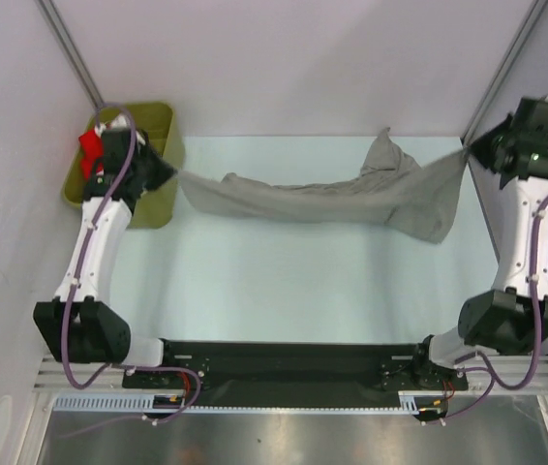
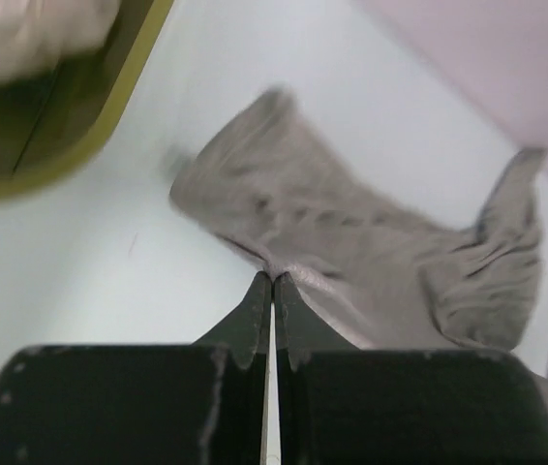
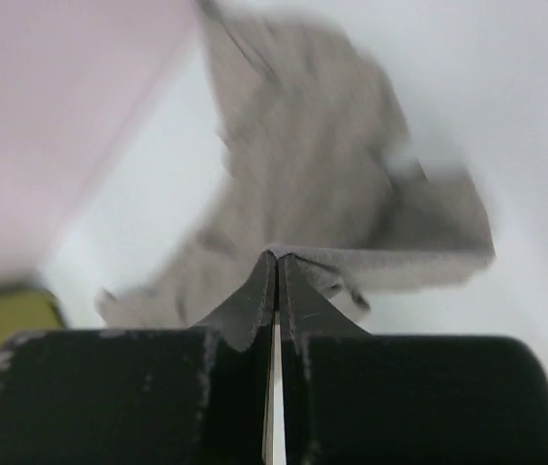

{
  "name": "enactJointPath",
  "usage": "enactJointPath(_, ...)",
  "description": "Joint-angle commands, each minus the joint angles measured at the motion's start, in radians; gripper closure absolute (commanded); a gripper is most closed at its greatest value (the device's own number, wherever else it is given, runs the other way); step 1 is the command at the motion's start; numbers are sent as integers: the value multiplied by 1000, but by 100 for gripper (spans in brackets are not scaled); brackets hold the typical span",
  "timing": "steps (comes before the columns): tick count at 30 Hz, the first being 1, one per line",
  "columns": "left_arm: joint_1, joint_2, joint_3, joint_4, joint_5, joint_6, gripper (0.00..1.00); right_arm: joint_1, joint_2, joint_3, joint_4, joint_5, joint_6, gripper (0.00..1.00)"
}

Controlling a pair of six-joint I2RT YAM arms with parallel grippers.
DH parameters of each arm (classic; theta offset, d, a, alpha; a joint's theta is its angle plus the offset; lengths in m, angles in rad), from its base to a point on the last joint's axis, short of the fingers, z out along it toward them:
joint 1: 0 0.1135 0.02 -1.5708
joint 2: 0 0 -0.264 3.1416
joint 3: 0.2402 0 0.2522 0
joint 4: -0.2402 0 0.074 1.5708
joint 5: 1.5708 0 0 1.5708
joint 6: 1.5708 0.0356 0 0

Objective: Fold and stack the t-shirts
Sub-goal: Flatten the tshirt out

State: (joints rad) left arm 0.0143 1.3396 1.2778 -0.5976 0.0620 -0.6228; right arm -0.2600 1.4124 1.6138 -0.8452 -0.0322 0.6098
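Along the bottom of the top view, both arm bases sit at the desk (image 1: 284, 291) edge, with bare pale surface beyond them. Higher, across the upper middle, the grey t-shirt (image 1: 332, 199) hangs in a rumpled band between the arms. At its left end the left end effector (image 1: 170, 175) is pinched together on the cloth. At upper right the right end effector (image 1: 468, 148) is likewise clamped on a corner. To spread it well, I judge both ends should draw apart evenly and lower together, so the twisted middle and upturned sleeve flatten. Farthest, at upper left, the olive bin (image 1: 158, 124) holding red cloth (image 1: 88, 153) crowds the left arm.
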Motion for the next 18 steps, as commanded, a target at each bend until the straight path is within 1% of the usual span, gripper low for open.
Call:
enactJointPath(1,-7,114,265,24,-21,38,100,-59,111,303,182,31,7,100)
enactJointPath(2,-7,150,328,22,-25,40,100,-73,137,358,228,26,10,100)
enactJointPath(3,-7,205,445,22,-30,37,100,-82,184,470,248,17,16,100)
enactJointPath(5,-5,277,576,4,-30,47,100,-114,227,579,273,26,24,100)
enactJointPath(6,-5,344,701,-7,-36,46,100,-125,265,692,278,26,36,100)
enactJointPath(8,-7,394,797,-10,-24,25,100,-146,295,777,325,5,31,100)
enactJointPath(9,-1,415,854,-7,-4,-27,100,-147,298,797,352,-8,21,100)
enactJointPath(10,4,440,867,7,24,-61,100,-147,284,785,394,-15,-2,100)
enactJointPath(11,12,447,867,78,57,-86,100,-147,269,769,473,-23,-8,100)
enactJointPath(13,13,469,891,125,108,-149,100,-160,229,721,544,-50,-13,100)
enactJointPath(14,13,475,908,172,125,-158,100,-169,217,710,599,-67,-18,100)
enactJointPath(17,21,521,1008,263,191,-152,100,-202,206,686,687,-104,-38,100)
enactJointPath(18,29,536,1063,274,190,-158,100,-221,218,698,687,-118,-38,100)
